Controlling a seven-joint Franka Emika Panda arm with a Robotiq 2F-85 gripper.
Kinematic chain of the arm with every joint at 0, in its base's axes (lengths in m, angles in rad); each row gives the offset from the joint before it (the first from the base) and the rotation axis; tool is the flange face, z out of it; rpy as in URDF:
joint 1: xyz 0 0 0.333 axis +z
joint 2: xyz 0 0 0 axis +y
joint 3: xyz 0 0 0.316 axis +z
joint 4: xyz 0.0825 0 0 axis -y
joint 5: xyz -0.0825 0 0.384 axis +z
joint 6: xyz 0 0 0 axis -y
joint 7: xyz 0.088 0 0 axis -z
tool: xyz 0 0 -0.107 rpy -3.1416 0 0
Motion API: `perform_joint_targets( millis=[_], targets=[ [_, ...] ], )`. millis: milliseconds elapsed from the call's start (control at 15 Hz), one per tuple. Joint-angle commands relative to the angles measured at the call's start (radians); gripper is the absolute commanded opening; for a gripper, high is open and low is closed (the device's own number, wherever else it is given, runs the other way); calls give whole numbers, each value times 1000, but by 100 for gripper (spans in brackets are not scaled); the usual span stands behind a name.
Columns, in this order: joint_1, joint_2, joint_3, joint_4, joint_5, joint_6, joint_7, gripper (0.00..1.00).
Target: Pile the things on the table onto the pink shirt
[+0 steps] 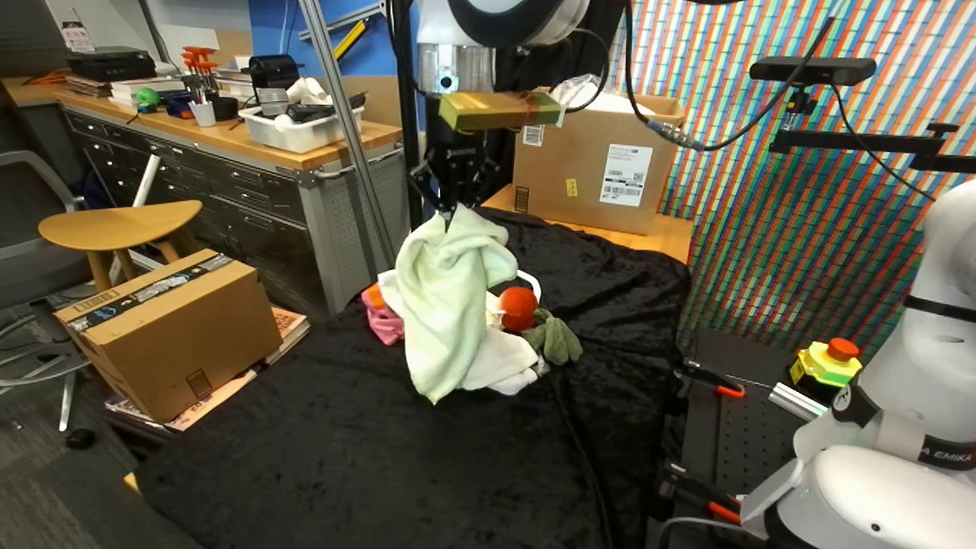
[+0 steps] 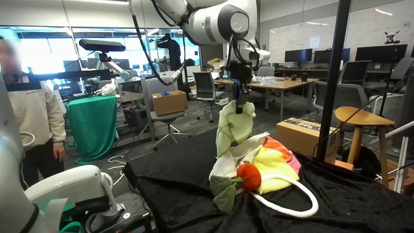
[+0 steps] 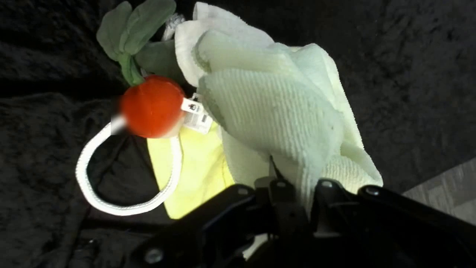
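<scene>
Wrist view and both exterior views agree: the pincer (image 2: 239, 109) is pinched narrow on a fold of the yellow-green cloth (image 3: 275, 115), which dangles over the heap. The step in hand looks like carrying this cloth to the pink shirt (image 2: 289, 157), seen at the heap's edge in both exterior views. The next move probably calls for shifting across until the hanging end is above the shirt, lowering, then letting go.

Closest up, the held cloth is thick, limp and finely ribbed. Below lie crumpled white cloth (image 3: 219, 24), a plump red ball (image 3: 152, 106) with leaf-shaped dark green cloth (image 3: 148, 26) on its stem, a flat yellow cloth (image 3: 197, 160) and a white rope loop (image 3: 122, 210), braided and holding its round curve. The shirt, partly hidden, shows coral stripes beside pink. Under everything, the table (image 1: 366, 457) has a creased black velvety top.
</scene>
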Motion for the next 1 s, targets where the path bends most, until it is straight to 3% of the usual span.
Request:
perform_joint_targets(
  millis=[0, 133, 200, 333, 867, 933],
  targets=[
    [-43, -82, -10, -40, -28, -16, 94, 9],
    [-61, -92, -9, -51, -42, -27, 127, 10],
    [-67, -95, -6, -58, -46, -31, 136, 35],
    [-70, -99, 1, -71, -59, -46, 146, 40],
    [-50, -103, 47, -105, -113, -137, 148, 98],
    [-48, -113, 54, -111, -108, -158, 133, 100]
  ],
)
